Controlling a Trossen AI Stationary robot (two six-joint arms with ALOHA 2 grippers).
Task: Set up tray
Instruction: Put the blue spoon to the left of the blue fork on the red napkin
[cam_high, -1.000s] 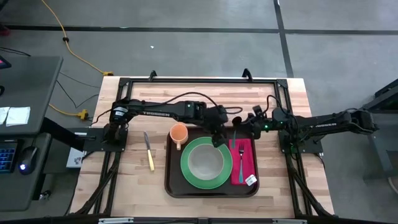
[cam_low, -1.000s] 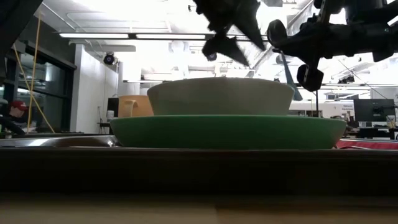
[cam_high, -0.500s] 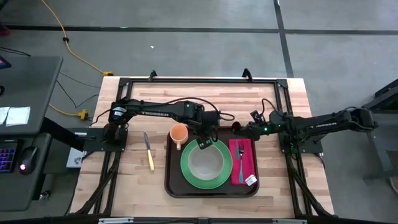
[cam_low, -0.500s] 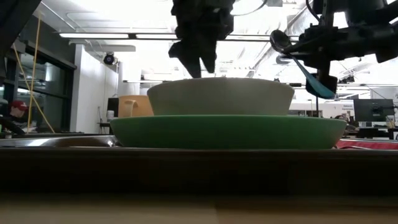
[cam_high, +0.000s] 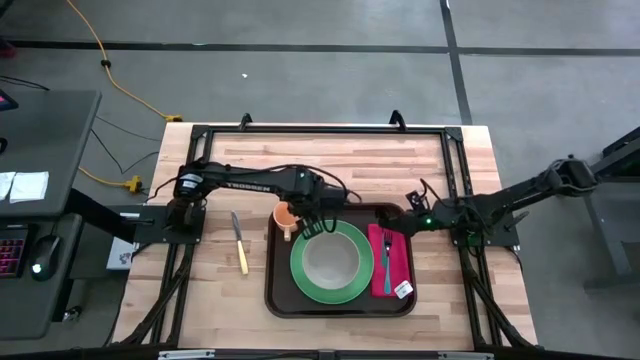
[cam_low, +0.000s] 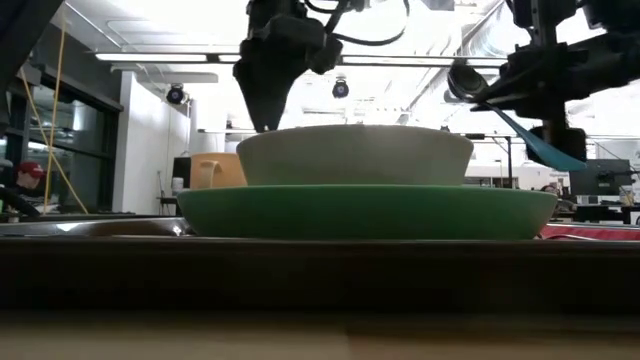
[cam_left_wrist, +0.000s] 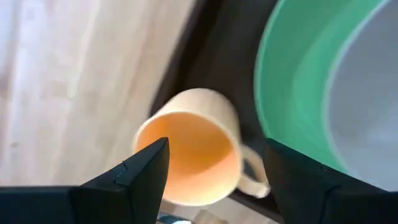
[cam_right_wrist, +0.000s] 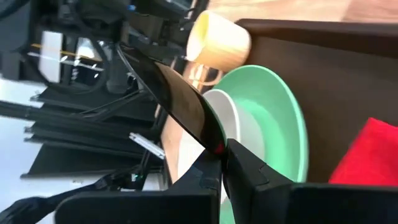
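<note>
the tray (cam_high: 282, 290) lies at the middle of the table (cam_high: 210, 300), dark brown and wide, already carrying a green plate (cam_high: 300, 275) with a pale bowl (cam_high: 329, 262) in its centre, a red napkin (cam_high: 392, 270) with a fork (cam_high: 386, 256) on it along one side, and an orange mug (cam_high: 286, 214) in a far corner. the layout reads as a place setting nearly complete, with cutlery still to come: a knife (cam_high: 240, 244) waits on the bare wood beside the tray. the left gripper (cam_high: 308, 224) hangs over the mug with its jaws apart and empty, probably about to grip the cup. the right gripper (cam_high: 398, 222) sits at the tray's far edge near the napkin, jaws clamped together on a dark spoon (cam_right_wrist: 180, 102), held by the handle, seemingly so its bowl can be laid down beside the fork. the overhead view hides that spoon almost entirely; the right wrist view shows it plainly, and the low view shows it raised above the dishes. the left wrist view alone confirms that the mug stands upright between the parted fingers (cam_left_wrist: 140, 171), untouched.
</note>
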